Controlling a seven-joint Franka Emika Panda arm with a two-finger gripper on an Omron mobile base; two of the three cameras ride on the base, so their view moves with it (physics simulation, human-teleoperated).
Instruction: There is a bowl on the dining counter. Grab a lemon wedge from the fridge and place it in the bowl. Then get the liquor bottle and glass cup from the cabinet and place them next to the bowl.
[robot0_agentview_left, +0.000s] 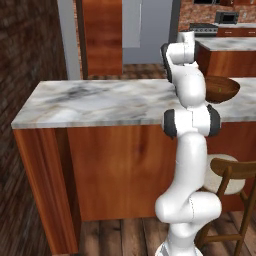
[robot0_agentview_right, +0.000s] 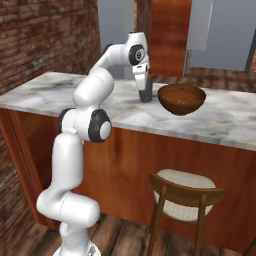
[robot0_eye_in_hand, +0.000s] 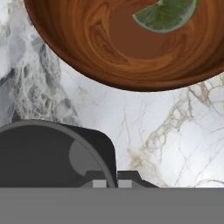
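Observation:
The dark reddish-brown bowl (robot0_agentview_right: 181, 98) (robot0_agentview_left: 222, 89) (robot0_eye_in_hand: 109, 48) stands on the dining counter (robot0_agentview_right: 55, 90) (robot0_agentview_left: 100, 102). Inside it lies the green lemon wedge (robot0_eye_in_hand: 166, 15) (robot0_agentview_right: 178, 103). Just left of the bowl in the right base view, my gripper (robot0_agentview_right: 144, 85) (robot0_eye_in_hand: 112, 183) points straight down and is shut on the rim of the dark grey glass cup (robot0_agentview_right: 145, 94) (robot0_eye_in_hand: 48, 153). One finger is inside the cup's wall and one outside. The cup is upright, at or just above the marble, a short gap from the bowl. The liquor bottle is out of view.
A wooden chair with a cream cushion (robot0_agentview_right: 185, 192) (robot0_agentview_left: 227, 175) stands in front of the counter below the bowl. A brick wall (robot0_agentview_right: 45, 35) runs along the left. Another marble counter (robot0_agentview_left: 225, 45) lies behind.

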